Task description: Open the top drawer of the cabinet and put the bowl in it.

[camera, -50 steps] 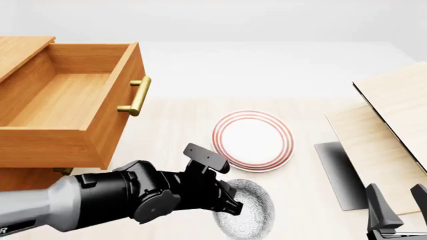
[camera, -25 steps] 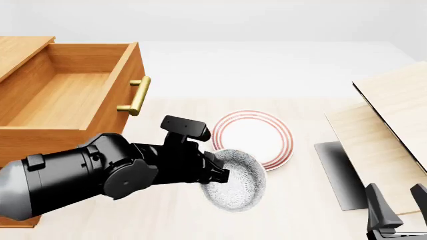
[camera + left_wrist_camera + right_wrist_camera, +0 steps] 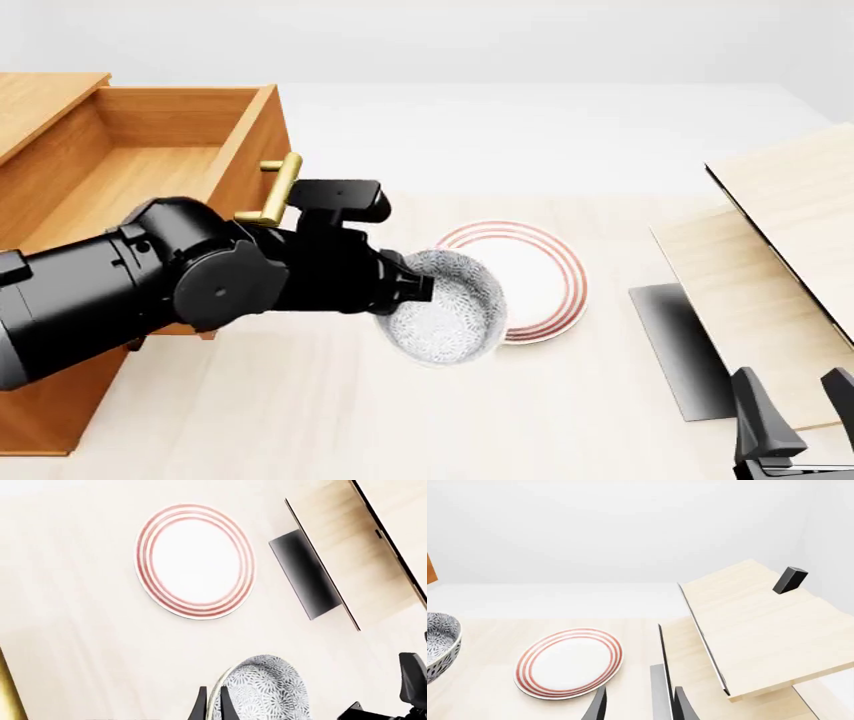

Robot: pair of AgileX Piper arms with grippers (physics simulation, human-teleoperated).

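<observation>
Carrying the bowl [image 3: 446, 305] toward the top drawer [image 3: 127, 190] is the step in hand: the left gripper [image 3: 411, 286] is clamped on the bowl's near rim, one finger inside and one outside as the left wrist view shows, and holds it clear of the desk [image 3: 334, 420], in front of the red-ringed plate [image 3: 527, 275]. The drawer already stands pulled out of the cabinet [image 3: 40, 420], open upward, its brass handle [image 3: 274, 190] facing the plate. The bowl is tipped on edge, its mouth turned mostly toward the front camera; being round, it has no long axis. The next move likely calls for lifting it above the drawer's front wall, swinging left over the cavity, levelling and releasing. The right gripper [image 3: 635, 707] rests low near the pale wood structure [image 3: 787, 260], fingers parted, holding nothing.
</observation>
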